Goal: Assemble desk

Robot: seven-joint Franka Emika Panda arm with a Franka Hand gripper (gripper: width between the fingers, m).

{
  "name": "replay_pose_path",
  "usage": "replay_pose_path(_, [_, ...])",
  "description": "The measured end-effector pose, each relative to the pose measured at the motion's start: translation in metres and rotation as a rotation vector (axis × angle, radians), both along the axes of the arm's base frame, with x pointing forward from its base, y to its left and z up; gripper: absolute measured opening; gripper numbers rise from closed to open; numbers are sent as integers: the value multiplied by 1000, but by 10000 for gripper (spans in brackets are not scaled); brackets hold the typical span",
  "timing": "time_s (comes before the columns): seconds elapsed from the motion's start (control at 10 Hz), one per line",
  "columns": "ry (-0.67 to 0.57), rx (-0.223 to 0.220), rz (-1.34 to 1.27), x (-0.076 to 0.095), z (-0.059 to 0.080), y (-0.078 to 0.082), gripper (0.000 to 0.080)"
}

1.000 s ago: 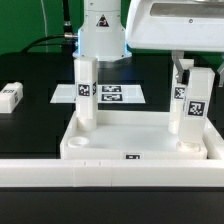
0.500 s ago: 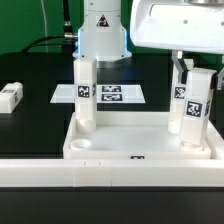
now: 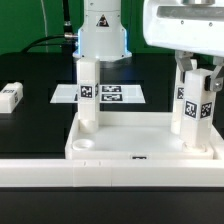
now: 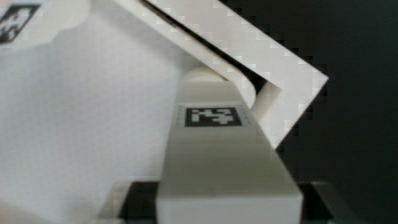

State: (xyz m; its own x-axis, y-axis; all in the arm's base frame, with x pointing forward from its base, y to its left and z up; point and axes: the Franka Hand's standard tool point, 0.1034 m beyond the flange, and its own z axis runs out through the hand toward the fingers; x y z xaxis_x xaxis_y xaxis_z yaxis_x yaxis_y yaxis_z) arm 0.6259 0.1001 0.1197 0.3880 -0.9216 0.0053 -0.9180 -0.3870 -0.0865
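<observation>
**Inspector:** Where is the desk panel (image 3: 105, 152), and how is it built?

**Assessor:** It lies flat on the black table (image 3: 30, 125), just behind the long white border rail (image 3: 60, 172) and in front of the marker board (image 3: 112, 94). It is smooth white plastic, rectangular, with a raised rim. A round socket (image 3: 85, 143) is open at the near corner on the exterior view's left.

**Inspector:** And the legs?

**Assessor:** All are squared white blocks with black-and-white tags. The standing leg (image 3: 88, 95) is upright at the far corner on the exterior view's left. The loose leg (image 3: 10, 96) lies on its side on the table, well apart from the panel.

**Inspector:** What is the tool doing?

**Assessor:** The gripper (image 3: 197, 80) is clamped at a narrow setting on the held leg (image 3: 194, 112). In the wrist view its dark pads (image 4: 139, 198) press both flanks. That leg stands roughly upright at the panel's near corner on the exterior view's right. I cannot tell whether it is fully seated.
</observation>
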Motion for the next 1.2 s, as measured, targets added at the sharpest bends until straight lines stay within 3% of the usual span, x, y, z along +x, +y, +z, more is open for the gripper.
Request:
replay_pose_path(0.6, [13, 45, -399, 1, 0, 1, 291])
replay_pose_path(0.9, [14, 49, -430, 0, -1, 2, 300])
replay_pose_path(1.0, [13, 46, -400, 0, -1, 2, 501])
replay_pose_path(1.1, [11, 43, -361, 1, 0, 2, 501])
replay_pose_path(1.2, [7, 32, -243, 1, 0, 2, 618])
